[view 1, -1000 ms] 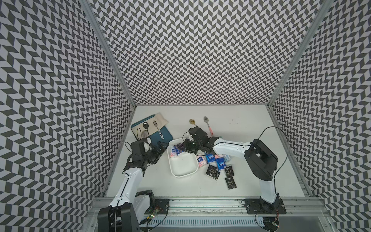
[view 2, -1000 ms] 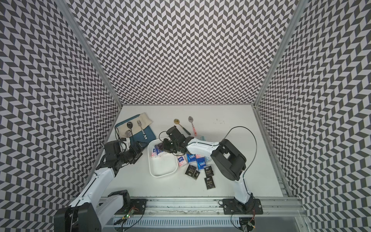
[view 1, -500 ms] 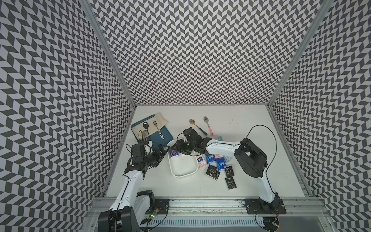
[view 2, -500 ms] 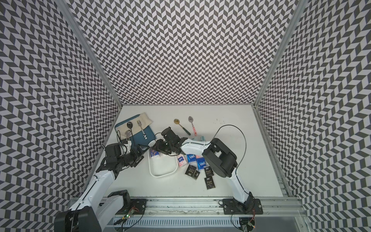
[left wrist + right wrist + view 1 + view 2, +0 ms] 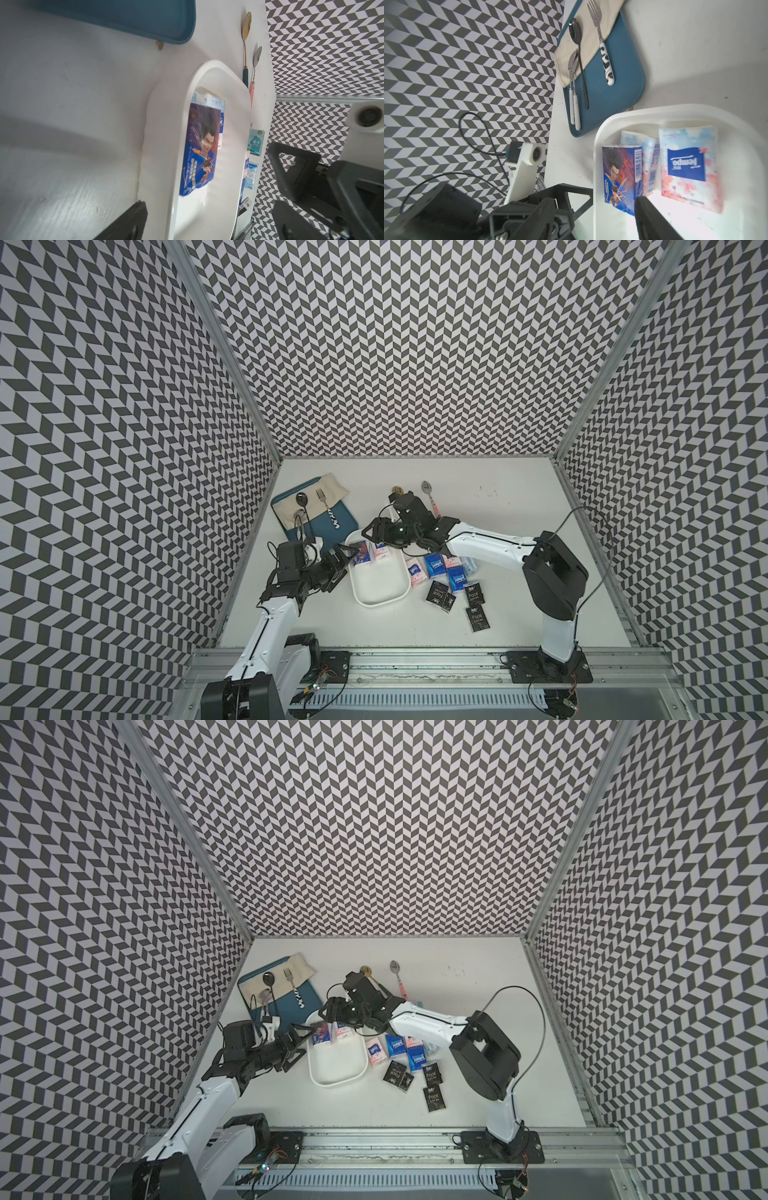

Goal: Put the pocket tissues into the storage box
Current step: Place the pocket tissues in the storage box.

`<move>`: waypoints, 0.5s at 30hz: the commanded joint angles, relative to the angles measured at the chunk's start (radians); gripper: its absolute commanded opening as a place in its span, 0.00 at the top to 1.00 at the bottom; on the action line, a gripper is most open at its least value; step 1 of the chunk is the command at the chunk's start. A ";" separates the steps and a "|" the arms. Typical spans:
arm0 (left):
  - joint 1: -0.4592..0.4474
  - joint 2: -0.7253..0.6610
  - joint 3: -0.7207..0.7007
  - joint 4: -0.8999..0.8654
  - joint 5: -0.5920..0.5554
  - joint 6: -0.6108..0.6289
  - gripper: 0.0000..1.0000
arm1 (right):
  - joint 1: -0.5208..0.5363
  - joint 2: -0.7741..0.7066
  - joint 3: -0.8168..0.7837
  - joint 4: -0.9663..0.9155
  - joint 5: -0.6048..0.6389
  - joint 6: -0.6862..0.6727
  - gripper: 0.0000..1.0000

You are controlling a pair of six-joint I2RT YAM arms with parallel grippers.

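The white storage box point(image 5: 380, 603) point(image 5: 332, 1083) lies mid-table. At its far end lie a blue cartoon packet point(image 5: 360, 554) point(image 5: 620, 176), a white-pink Tempo packet point(image 5: 380, 551) point(image 5: 687, 166) and a third wedged between them point(image 5: 648, 162). My right gripper point(image 5: 371, 536) point(image 5: 328, 1014) hovers just above them, open and holding nothing. My left gripper point(image 5: 345, 562) point(image 5: 303, 1044) is open at the box's left rim point(image 5: 162, 145), one finger point(image 5: 128, 222) outside the wall. Several more pocket tissues, blue point(image 5: 434, 564), white-pink point(image 5: 414, 571) and black "Face" ones point(image 5: 478, 618), lie right of the box.
A teal-blue tray point(image 5: 345, 522) with a beige cloth, spoon and fork sits at the back left, close to the box. Two spoons point(image 5: 430, 495) lie on the table behind my right arm. Patterned walls enclose three sides; a metal rail runs along the front.
My right gripper has risen over the box's far end and opened, and a white-pink packet now lies beside the blue one. My left gripper has edged closer to the box's rim.
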 commanded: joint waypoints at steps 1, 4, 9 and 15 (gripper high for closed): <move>-0.021 -0.001 -0.012 0.049 0.033 -0.045 0.00 | -0.041 -0.081 -0.038 -0.101 0.071 -0.154 0.35; -0.035 0.003 -0.021 0.081 0.043 -0.075 0.00 | -0.073 -0.128 -0.058 -0.222 0.114 -0.267 0.35; -0.048 0.016 -0.035 0.156 0.054 -0.139 0.00 | -0.167 -0.192 -0.141 -0.376 0.172 -0.370 0.38; -0.056 0.054 -0.018 0.214 0.054 -0.172 0.00 | -0.261 -0.270 -0.240 -0.472 0.254 -0.414 0.35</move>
